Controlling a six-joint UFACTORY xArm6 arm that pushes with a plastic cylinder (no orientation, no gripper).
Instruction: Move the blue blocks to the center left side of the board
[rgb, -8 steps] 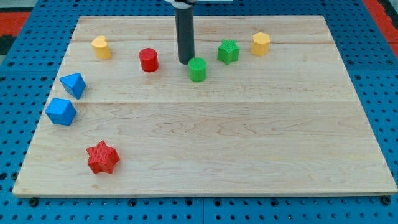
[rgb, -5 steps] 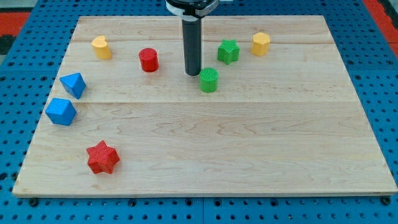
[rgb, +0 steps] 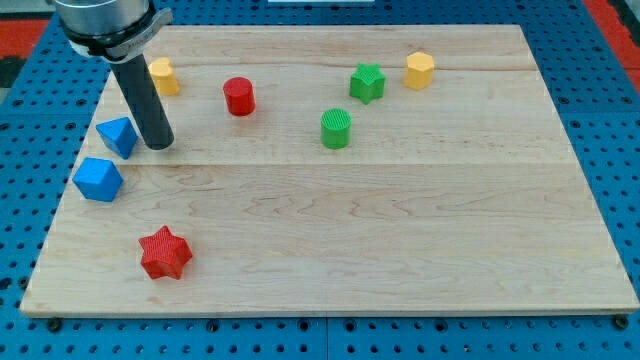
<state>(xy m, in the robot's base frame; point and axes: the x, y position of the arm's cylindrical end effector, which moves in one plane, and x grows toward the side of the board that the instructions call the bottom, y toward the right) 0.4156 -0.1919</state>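
Two blue blocks lie near the board's left edge. The upper blue block (rgb: 117, 136) is an angular wedge-like shape. The lower blue block (rgb: 98, 179) is a chunkier faceted shape, just below and left of it. My tip (rgb: 159, 144) stands right beside the upper blue block, on its right side, very close to it or touching. The dark rod rises from there toward the view's top left.
A yellow block (rgb: 162, 76) sits just right of the rod's upper part. A red cylinder (rgb: 239, 96), a green cylinder (rgb: 336, 128), a green star (rgb: 367, 82) and a yellow hexagonal block (rgb: 419, 70) lie along the top. A red star (rgb: 165, 252) lies at the bottom left.
My tip has swept from the board's upper middle, beside the green cylinder, far left to the upper blue block. The green cylinder was nudged down and right earlier and now rests.
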